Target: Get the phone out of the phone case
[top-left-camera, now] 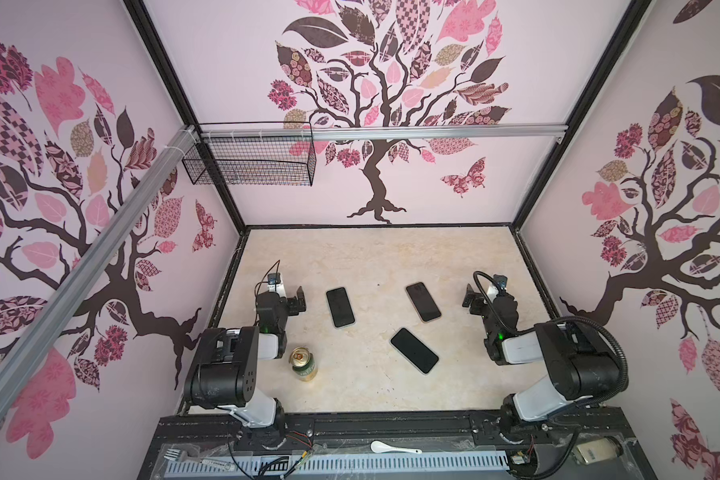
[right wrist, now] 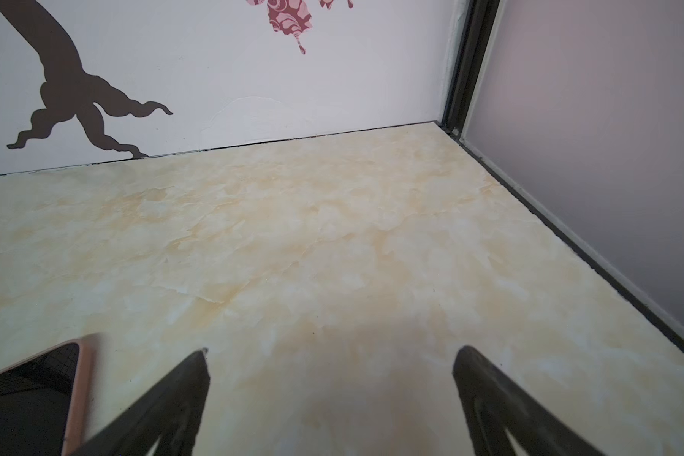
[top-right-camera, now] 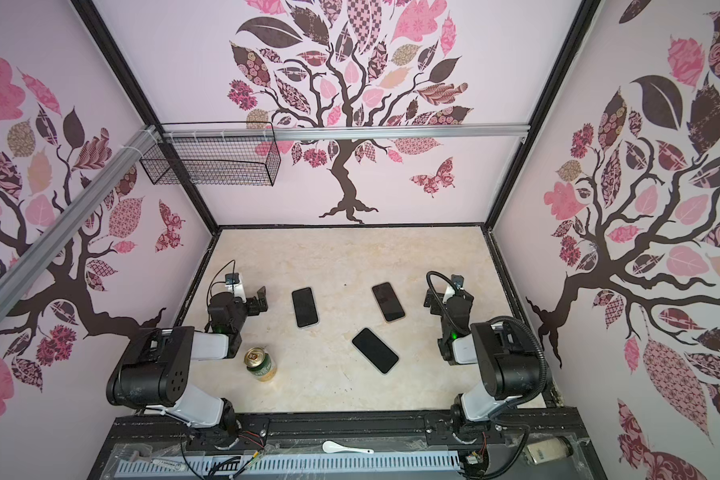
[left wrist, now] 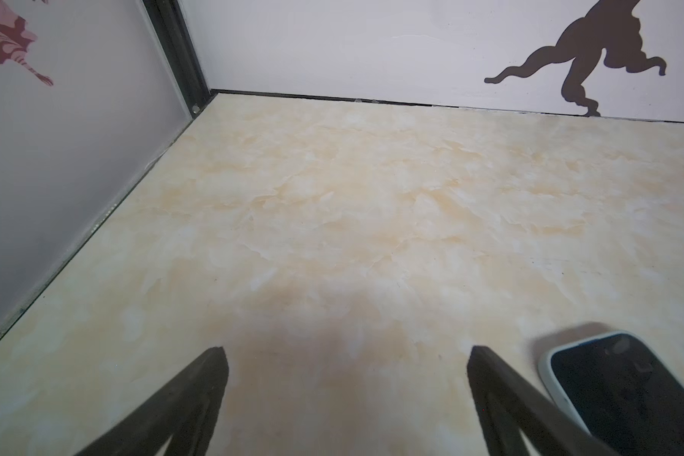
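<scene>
Top views start you at the front rail (top-left-camera: 391, 426), where a white spoon (top-left-camera: 393, 447) and a fork (top-left-camera: 171, 455) lie well apart on the ledge just this side of it. Beyond the rail, on the marbled bench (top-left-camera: 371, 257), a can (top-left-camera: 303, 364) stands upright just beside the left arm's elbow.

To the right of the can and apart from it, the nearest phone (top-left-camera: 414, 350) lies flat, dark screen up, turned on a diagonal. You cannot tell from here whether it wears a case.

Farther back, two more phones lie screen up. The pale-cased phone (top-left-camera: 340, 307) sits left of the middle and the pink-cased phone (top-left-camera: 423, 302) right of it. The two are apart from each other and from the nearest phone.

Your left pincer (top-left-camera: 299, 300) sits low over the bench just beside the pale-cased phone, with a gap between them. It is released, jaws spread wide, grasping nothing. In the left wrist view only bare bench shows between its fingers (left wrist: 210, 379), and the phone's rounded pale corner appears just outside one of them.

Your right pincer (top-left-camera: 470, 298) mirrors it near the pink-cased phone, likewise released and empty. The right wrist view shows that phone's pinkish rim outside one finger.

Farthest off, a wire basket (top-left-camera: 250, 160) hangs in the back left corner.
</scene>
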`<state>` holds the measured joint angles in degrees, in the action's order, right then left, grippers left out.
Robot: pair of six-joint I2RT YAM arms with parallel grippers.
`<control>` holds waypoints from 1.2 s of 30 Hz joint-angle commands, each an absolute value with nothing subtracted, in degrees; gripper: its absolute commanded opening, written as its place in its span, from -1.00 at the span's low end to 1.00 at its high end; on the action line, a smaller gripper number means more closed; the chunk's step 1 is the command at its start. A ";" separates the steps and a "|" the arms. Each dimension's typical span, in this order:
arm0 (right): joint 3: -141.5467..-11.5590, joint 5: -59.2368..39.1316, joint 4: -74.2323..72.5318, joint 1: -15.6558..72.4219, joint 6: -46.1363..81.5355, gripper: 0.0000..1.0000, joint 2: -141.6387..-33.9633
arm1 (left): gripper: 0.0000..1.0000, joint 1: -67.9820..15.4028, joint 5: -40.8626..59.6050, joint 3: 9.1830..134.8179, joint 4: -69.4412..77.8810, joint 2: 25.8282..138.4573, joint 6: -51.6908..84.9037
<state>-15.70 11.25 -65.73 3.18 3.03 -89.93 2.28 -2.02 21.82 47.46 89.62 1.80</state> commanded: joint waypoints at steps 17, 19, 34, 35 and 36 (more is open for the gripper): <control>-16.11 9.99 -66.35 2.45 3.56 0.99 -89.21 | 0.97 2.72 -1.13 22.63 48.60 89.25 2.15; -16.15 10.02 -66.34 2.38 3.50 0.99 -89.21 | 0.96 2.73 -1.14 22.62 48.57 89.23 2.07; -15.67 8.09 -66.85 2.45 2.82 0.99 -88.17 | 0.97 -0.01 -5.02 20.43 51.80 86.81 0.51; -15.75 7.80 -66.36 2.48 2.54 0.99 -87.41 | 0.96 -0.96 -7.41 20.97 49.01 85.14 0.11; -15.91 7.02 -65.10 2.47 2.08 0.99 -86.16 | 0.97 -2.47 -10.92 21.98 43.88 81.83 -0.17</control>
